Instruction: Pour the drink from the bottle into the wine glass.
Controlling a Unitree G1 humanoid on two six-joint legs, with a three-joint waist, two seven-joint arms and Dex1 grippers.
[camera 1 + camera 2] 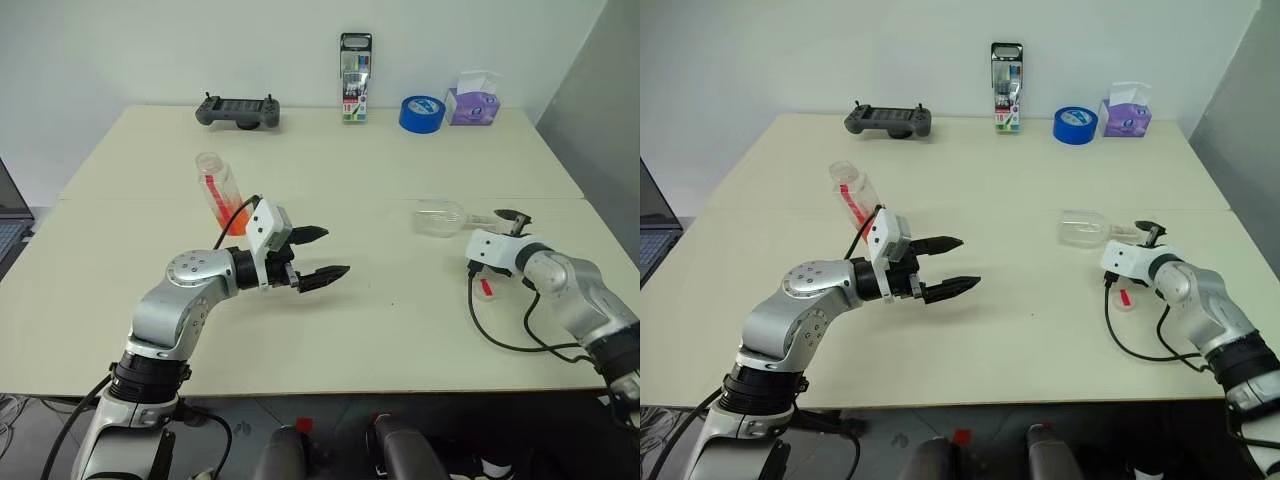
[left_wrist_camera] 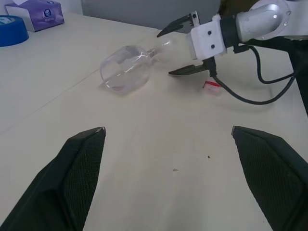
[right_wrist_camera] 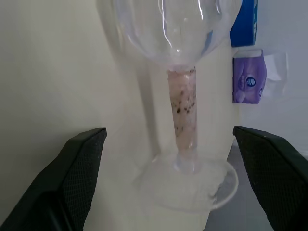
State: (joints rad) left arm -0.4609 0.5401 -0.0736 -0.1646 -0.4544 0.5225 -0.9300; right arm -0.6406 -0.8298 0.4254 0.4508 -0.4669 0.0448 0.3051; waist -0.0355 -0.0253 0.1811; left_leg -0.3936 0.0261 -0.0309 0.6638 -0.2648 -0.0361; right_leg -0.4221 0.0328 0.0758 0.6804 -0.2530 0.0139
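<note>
The wine glass (image 1: pixel 441 217) lies on its side on the right half of the table (image 1: pixel 400 330), bowl pointing left and foot toward the right gripper (image 1: pixel 506 221). That gripper's fingers are spread apart, one on either side of the stem near the foot, grasping nothing yet; the placing suits a pinch on the stem to stand the glass upright, which must come before any pouring. A small red scrap, perhaps a cap, lies on the table just beside the right arm, though it is too small to tell.

The bottle (image 1: pixel 218 190) stands on the left half, just behind the left arm, open-necked and seemingly tilted, with the drink (image 1: pixel 232 222) low in it. The left gripper (image 1: pixel 318 255) hangs over the table near the middle, fingers released and pointing right toward the glass, well apart from the bottle.
</note>
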